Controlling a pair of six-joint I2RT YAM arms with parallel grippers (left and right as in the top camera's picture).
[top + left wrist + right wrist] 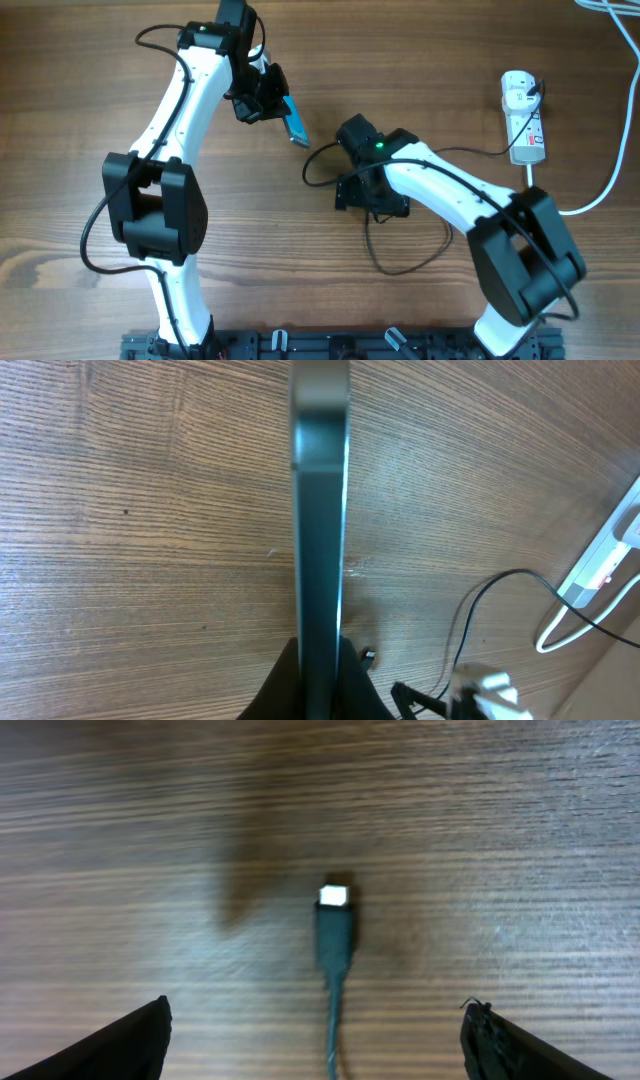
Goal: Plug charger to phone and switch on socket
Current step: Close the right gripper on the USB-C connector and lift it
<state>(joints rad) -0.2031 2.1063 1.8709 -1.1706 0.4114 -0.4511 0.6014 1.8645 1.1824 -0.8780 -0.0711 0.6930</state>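
My left gripper [262, 97] is shut on the phone [296, 124] and holds it tilted above the table, turquoise face showing. In the left wrist view the phone [320, 510] is edge-on between the jaws [320, 685]. My right gripper [372, 198] is open and hovers over the charger's connector tip [335, 898], which lies on the wood between the open fingers [325, 1040], untouched. The thin black charger cable [408, 266] loops in front of the right arm. The white socket [523, 118] lies at the far right with a black plug in it.
The thick white cord [612, 150] runs from the socket along the right edge. The socket [605, 555] and the thin cable [468, 615] also show at the right of the left wrist view. Bare wooden table elsewhere.
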